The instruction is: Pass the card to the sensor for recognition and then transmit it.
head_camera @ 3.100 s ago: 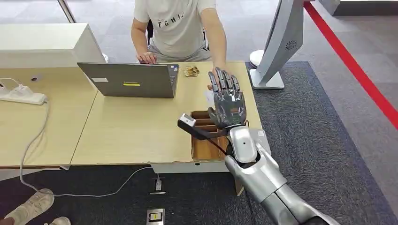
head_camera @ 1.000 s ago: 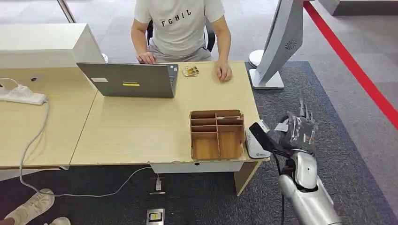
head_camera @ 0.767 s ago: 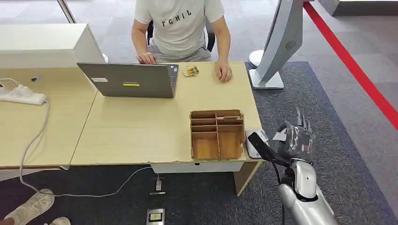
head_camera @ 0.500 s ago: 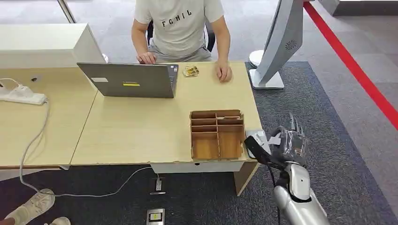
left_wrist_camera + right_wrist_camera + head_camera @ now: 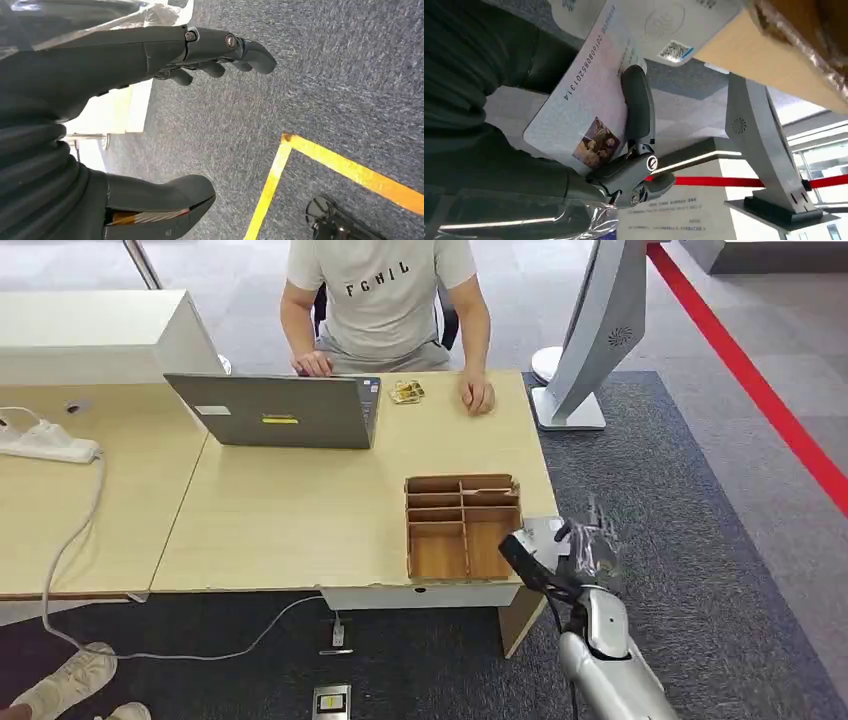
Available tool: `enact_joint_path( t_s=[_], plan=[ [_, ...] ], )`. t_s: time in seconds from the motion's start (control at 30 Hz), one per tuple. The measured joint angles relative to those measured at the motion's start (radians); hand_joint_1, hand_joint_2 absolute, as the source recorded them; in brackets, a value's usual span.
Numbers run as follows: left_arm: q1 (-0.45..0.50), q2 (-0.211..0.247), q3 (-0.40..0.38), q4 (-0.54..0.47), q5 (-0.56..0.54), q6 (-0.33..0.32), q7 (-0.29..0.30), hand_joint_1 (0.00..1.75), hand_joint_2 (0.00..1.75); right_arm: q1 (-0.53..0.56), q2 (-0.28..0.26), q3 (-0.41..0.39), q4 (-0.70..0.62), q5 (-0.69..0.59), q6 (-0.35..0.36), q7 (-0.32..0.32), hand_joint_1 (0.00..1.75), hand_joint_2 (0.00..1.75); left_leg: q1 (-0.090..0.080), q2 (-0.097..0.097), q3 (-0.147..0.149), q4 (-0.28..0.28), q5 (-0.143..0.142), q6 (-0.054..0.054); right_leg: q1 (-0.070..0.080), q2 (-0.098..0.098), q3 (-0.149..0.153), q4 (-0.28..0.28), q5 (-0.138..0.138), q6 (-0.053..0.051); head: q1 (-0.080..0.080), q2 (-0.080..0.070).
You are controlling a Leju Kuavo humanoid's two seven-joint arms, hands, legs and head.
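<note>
The table (image 5: 290, 510) at the frame's middle looks like pale matt wood laminate; the divided box (image 5: 462, 528) on it is rough brown cardboard; the carpet (image 5: 690, 540) on the right is coarse grey cloth; the card (image 5: 589, 95) is smooth, faintly glossy plastic; the right hand (image 5: 590, 545) is dark plastic under crinkled clear film; its forearm is polished silver metal.
</note>
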Motion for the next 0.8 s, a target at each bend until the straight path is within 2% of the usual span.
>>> enact_joint_path(
  t_s=[0.53,0.8],
  plan=[
    [0.000,-0.002,0.000,0.000,0.018,0.020,0.007,0.00,1.75,-0.041,0.047,0.044,0.133,0.003,-0.012,-0.011,1.75,1.75,0.000,0.000,0.001,0.000,0.000,0.000,0.000,0.000,0.001,0.000,0.000,0.000,0.000,0.000],
    [0.000,-0.015,0.000,0.000,0.031,0.057,0.018,0.00,1.75,-0.062,0.072,0.060,0.195,-0.027,-0.052,-0.057,1.75,1.75,0.000,0.000,0.001,0.000,0.000,0.000,0.000,0.000,0.000,0.000,0.000,0.000,0.000,0.000]
  ],
)
